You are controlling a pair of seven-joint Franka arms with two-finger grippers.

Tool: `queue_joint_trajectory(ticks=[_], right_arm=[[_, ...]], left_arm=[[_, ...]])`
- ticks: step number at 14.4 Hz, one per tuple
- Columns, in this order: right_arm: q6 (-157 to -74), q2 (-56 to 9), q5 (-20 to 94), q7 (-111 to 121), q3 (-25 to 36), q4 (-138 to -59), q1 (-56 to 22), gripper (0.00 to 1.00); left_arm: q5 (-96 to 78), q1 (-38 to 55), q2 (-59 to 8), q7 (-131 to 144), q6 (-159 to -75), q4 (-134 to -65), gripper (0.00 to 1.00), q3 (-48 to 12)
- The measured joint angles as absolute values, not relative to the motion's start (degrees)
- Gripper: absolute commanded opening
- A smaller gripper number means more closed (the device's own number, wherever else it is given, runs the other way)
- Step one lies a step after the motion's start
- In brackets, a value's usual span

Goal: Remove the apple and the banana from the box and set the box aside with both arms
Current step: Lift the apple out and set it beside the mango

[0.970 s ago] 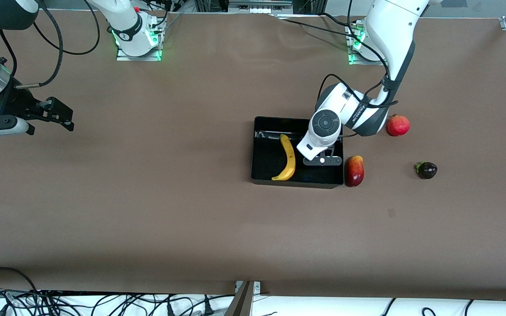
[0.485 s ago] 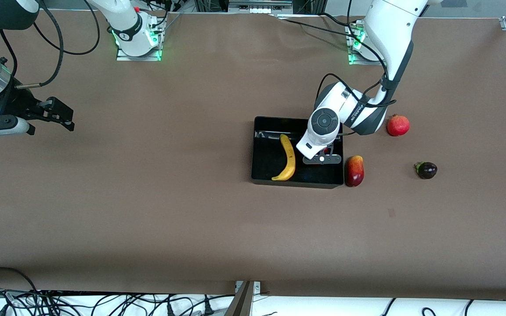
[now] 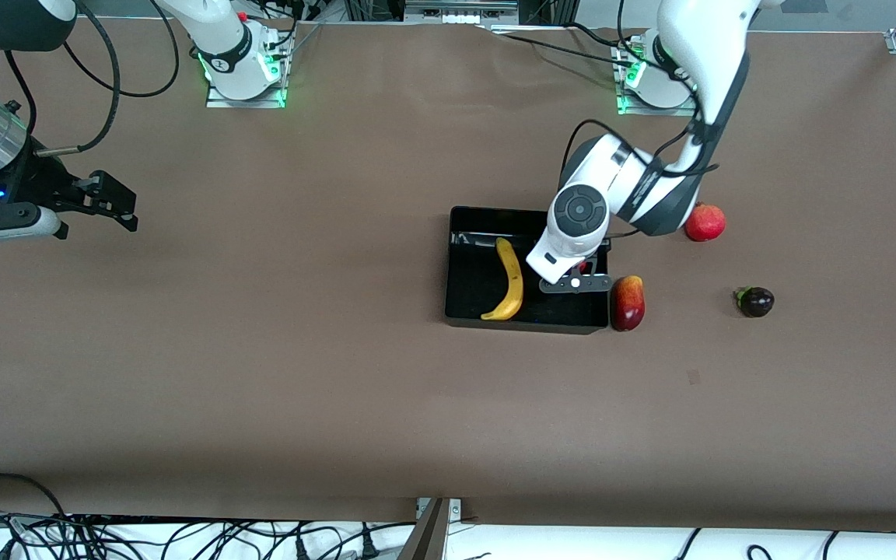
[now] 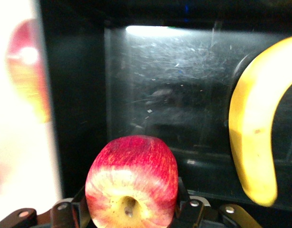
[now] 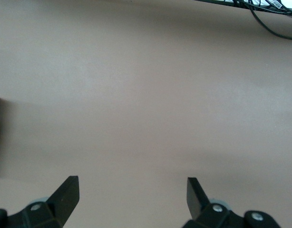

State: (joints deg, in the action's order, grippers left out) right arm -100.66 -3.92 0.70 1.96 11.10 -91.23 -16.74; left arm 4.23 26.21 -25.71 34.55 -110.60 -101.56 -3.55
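We see our right gripper (image 3: 117, 206) waiting with fingers spread wide over bare table (image 3: 300, 373); the banana (image 3: 507, 281) lies in the box (image 3: 463, 311); our left gripper (image 4: 131, 211) clasps the apple (image 4: 131, 187) over that box.

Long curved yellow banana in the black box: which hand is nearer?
Left. The left hand is over the glossy black box, beside the long curved yellow banana, shut on a small red apple. The right hand waits open at the right arm's end of the table.
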Motion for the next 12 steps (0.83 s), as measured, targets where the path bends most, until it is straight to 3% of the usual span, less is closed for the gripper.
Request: queue_joint_trajectory(ticks=[4, 8, 12], right_arm=[[-100.67, -3.92, 0.7, 1.96, 11.11, -91.22, -16.7, 1.0], [-100.67, -3.91, 0.7, 1.96, 11.2, -91.21, -16.64, 1.0], [-100.67, -3.92, 0.7, 1.96, 11.21, -91.22, -16.64, 1.0]], left_arm=[[4.6, 20.31, -22.09, 26.5, -102.74, -98.14, 0.22, -2.63], [4.61, 11.28, -21.69, 15.3, -102.42, -103.12, 0.21, -2.38], [8.14, 9.49, -19.31, 14.02, -124.52, -122.12, 0.21, -2.44]])
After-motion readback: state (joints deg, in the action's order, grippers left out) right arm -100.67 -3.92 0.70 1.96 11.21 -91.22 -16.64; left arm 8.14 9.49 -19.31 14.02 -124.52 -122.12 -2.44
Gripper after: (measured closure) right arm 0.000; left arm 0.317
